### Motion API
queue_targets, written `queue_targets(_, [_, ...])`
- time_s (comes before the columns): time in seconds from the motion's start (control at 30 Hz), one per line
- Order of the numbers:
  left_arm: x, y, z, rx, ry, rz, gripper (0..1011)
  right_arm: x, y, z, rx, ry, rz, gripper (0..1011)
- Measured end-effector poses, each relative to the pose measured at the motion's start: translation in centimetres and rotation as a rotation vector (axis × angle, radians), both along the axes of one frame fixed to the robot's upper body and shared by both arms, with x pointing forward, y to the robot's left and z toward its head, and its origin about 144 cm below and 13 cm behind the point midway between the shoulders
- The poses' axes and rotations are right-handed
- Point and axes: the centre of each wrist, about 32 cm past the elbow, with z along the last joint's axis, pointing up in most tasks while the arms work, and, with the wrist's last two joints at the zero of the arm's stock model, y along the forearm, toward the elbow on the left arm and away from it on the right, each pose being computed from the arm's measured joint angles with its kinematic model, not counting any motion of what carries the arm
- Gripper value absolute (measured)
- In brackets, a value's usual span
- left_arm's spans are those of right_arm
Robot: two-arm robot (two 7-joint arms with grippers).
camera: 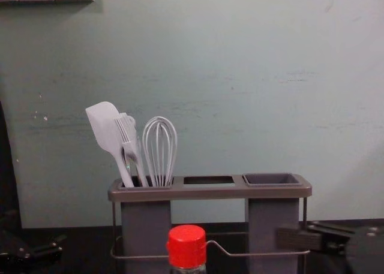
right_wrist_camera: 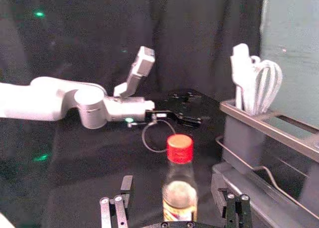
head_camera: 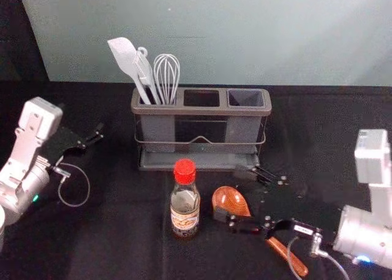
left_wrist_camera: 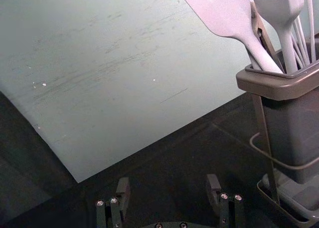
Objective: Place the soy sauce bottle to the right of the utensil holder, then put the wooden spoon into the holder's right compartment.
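Gap between bottle [head_camera: 185,211] and holder [head_camera: 202,111]

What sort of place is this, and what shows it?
Probably a robot lab's mock kitchen counter: a black-covered table bears a utensil holder and soy sauce bottle, with a robot's right hand beside the bottle and left hand out to the left.
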Motion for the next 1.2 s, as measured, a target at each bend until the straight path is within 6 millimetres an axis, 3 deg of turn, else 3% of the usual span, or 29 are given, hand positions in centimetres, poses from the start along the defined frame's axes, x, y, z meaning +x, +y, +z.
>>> queue_targets(0.63, [0.0, 0.0, 0.0, 0.0, 0.0, 0.0, 1005, 3.0, 4.4, -1.0, -0.001, -0.041, 0.055, 1002])
queue_targets(1.2, [0.0, 0.0, 0.0, 0.0, 0.0, 0.0, 1005, 5.2, 6.5, -1.2, 0.007, -0.035, 0.037, 1003])
